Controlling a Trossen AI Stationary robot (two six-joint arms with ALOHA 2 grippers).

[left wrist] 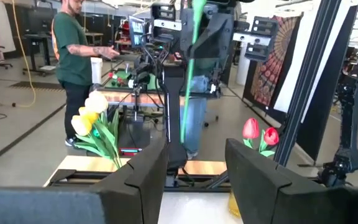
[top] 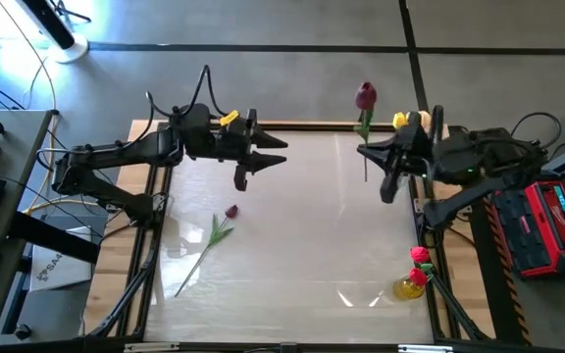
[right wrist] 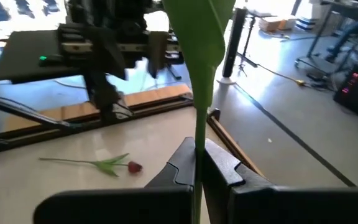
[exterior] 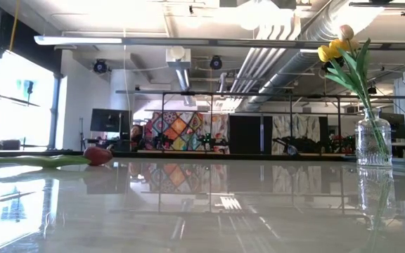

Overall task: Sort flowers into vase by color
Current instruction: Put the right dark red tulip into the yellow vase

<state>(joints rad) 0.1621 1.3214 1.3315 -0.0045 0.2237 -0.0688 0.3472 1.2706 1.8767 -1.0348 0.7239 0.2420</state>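
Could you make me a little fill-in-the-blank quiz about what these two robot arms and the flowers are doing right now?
1. The right tool is shut on the green stem of a dark ____ tulip.
2. The left tool holds nothing; its fingers are ____.
3. One flower with a maroon head lies flat on the ____.
4. The glass vase in the low view holds ____ tulips.

Missing words: maroon; open; table; yellow

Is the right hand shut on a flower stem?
Yes: the right hand is shut on the green stem, which rises between its fingers.
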